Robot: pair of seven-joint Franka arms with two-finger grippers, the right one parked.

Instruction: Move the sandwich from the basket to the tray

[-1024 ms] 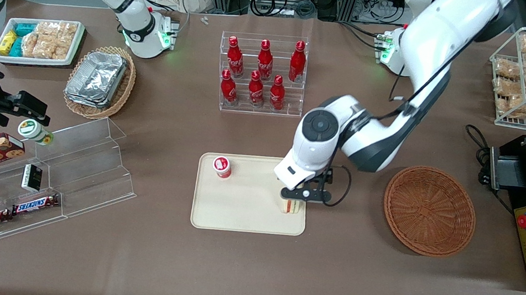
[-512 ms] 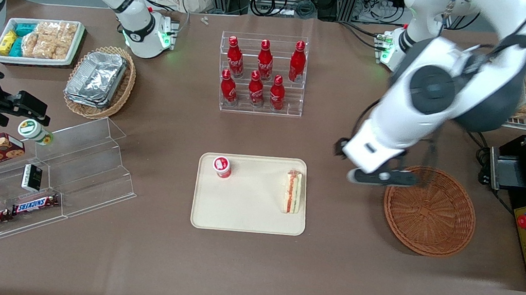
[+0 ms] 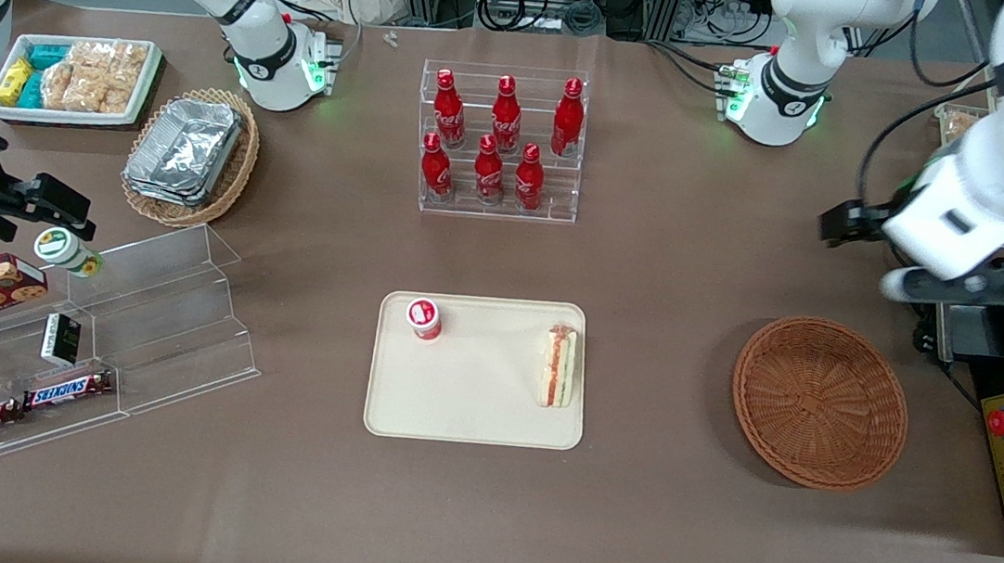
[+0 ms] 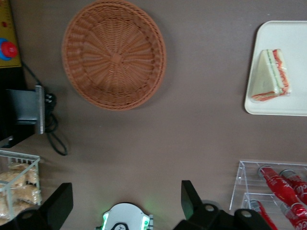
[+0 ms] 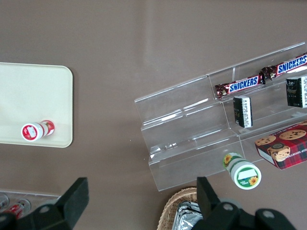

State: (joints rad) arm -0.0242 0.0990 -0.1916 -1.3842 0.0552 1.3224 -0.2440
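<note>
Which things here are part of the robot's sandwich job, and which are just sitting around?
Part of the job:
sandwich, lying on the tray
basket
claw, open, high above the table

Just sitting around:
cola bottles
Snickers bars
small red cup

sandwich (image 3: pixel 559 367): pale white bread; orange-red stripe of filling along its edge
tray (image 3: pixel 470 409): plain cream-beige
basket (image 3: pixel 820 402): reddish-brown wicker; weave radiating from the centre
gripper (image 4: pixel 122 208): black fingers (image 4: pixel 191 201), spread wide; white wrist housing
tabletop (image 3: pixel 689 273): plain brown
small can (image 3: pixel 424 318) on the tray: red with a white top
bottles (image 3: pixel 498 139) in the clear rack: bright red
</note>
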